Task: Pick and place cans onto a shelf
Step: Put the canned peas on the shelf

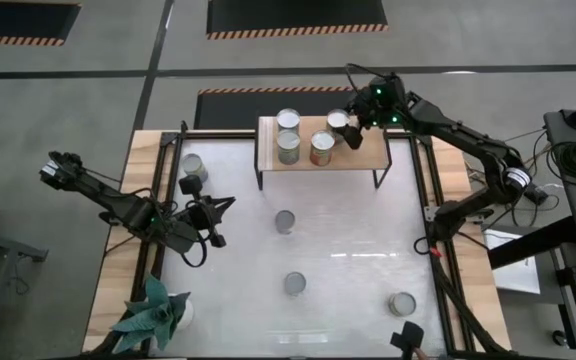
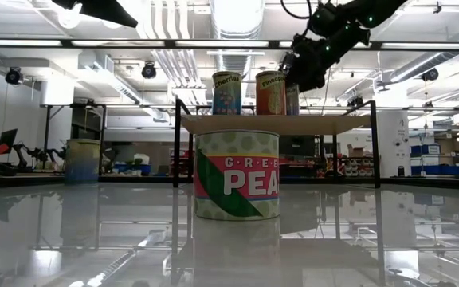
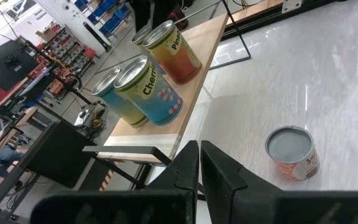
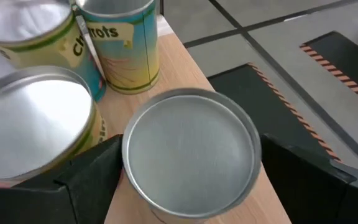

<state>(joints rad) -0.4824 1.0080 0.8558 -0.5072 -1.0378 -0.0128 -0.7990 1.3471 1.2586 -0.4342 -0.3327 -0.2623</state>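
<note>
Wooden shelf (image 1: pixel 368 158) bears four cans (image 1: pixel 288 147).

My overhead camera looks straight down on the whole table (image 1: pixel 348 250), both arms in frame. The low one sits at tabletop height, facing level across it into the room, with a peas can (image 2: pixel 237 175) close before the lens. The left wrist camera looks along its fingers (image 3: pixel 185 171) toward the shelf (image 3: pixel 194 68) from some way off; the right wrist camera hangs just above a can top (image 4: pixel 190 160) on that shelf. All four views share the shelf and its cans.
</note>
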